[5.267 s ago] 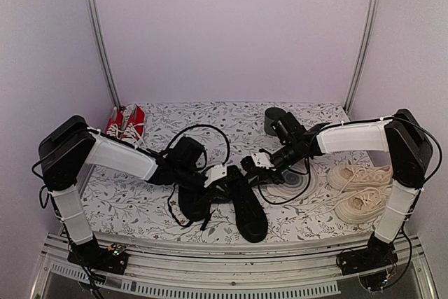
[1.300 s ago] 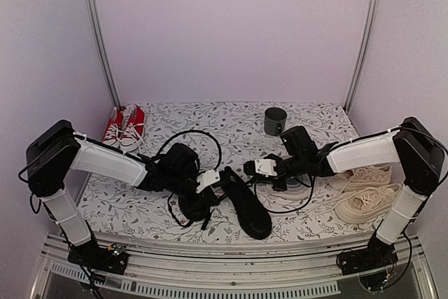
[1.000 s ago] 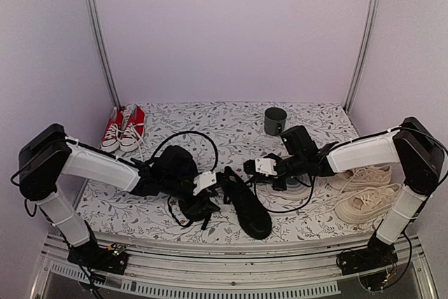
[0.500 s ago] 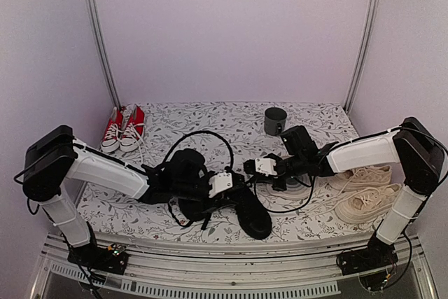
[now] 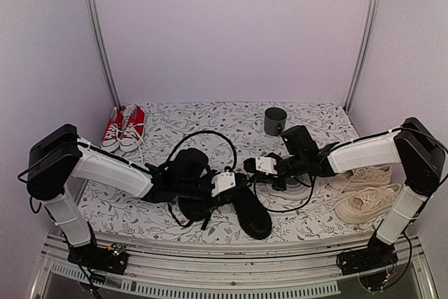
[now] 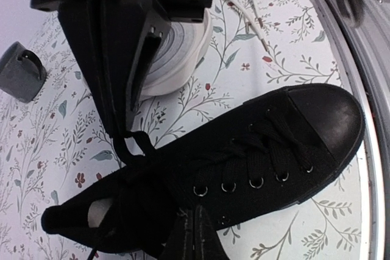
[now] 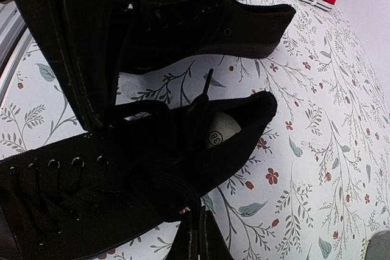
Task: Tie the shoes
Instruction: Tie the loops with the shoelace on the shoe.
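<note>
Two black shoes lie mid-table: one (image 5: 250, 209) with its toe toward the near edge, the other (image 5: 190, 204) beneath my left arm. My left gripper (image 5: 239, 185) is at the first shoe's (image 6: 268, 150) eyelet side, its fingers pressed together (image 6: 196, 226). In the right wrist view a black lace (image 7: 141, 106) runs to its tip (image 7: 97, 127). My right gripper (image 5: 248, 173) is shut (image 7: 198, 235) on a thin black lace by the shoe's (image 7: 122, 181) open heel. A lace loop (image 6: 129, 144) hangs from its tip (image 6: 125, 132). The second shoe (image 7: 207, 22) lies beyond.
A grey mug (image 5: 275, 121) stands at the back. Small red-and-white sneakers (image 5: 124, 128) sit far left, cream sneakers (image 5: 364, 190) at the right. A pale round dish (image 6: 173, 53) lies just behind the black shoe. The metal rail (image 5: 231, 274) marks the near edge.
My left gripper slid right over the shoe toward the right gripper and closed. The right arm stayed in place with its lace.
</note>
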{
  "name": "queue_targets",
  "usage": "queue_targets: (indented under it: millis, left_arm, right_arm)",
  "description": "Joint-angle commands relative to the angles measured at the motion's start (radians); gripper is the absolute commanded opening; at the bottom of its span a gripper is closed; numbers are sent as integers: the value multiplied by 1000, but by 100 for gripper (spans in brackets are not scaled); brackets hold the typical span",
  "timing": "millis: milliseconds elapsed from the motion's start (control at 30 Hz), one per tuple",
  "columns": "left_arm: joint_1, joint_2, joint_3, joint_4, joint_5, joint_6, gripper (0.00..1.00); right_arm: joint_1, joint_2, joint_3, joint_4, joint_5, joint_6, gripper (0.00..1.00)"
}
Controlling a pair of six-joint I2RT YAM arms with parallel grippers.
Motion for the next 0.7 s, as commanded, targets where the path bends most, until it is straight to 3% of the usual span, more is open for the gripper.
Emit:
queue_targets:
  millis: [0, 333, 367, 467, 667]
  left_arm:
    - [-5, -61, -52, -31, 37, -39, 0]
    - [-6, -52, -85, -29, 51, -80, 0]
    - [-6, -47, -81, -27, 43, -81, 0]
    - [-6, -35, -67, -19, 27, -81, 0]
    - [-5, -31, -71, 17, 19, -81, 0]
  right_arm:
    - [-1, -53, -20, 47, -20, 88, 1]
    - [0, -32, -11, 51, -17, 116, 1]
    - [0, -30, -10, 48, -16, 117, 3]
    - [-3, -40, -5, 45, -8, 149, 26]
    - [-63, -195, -70, 170, -109, 381, 45]
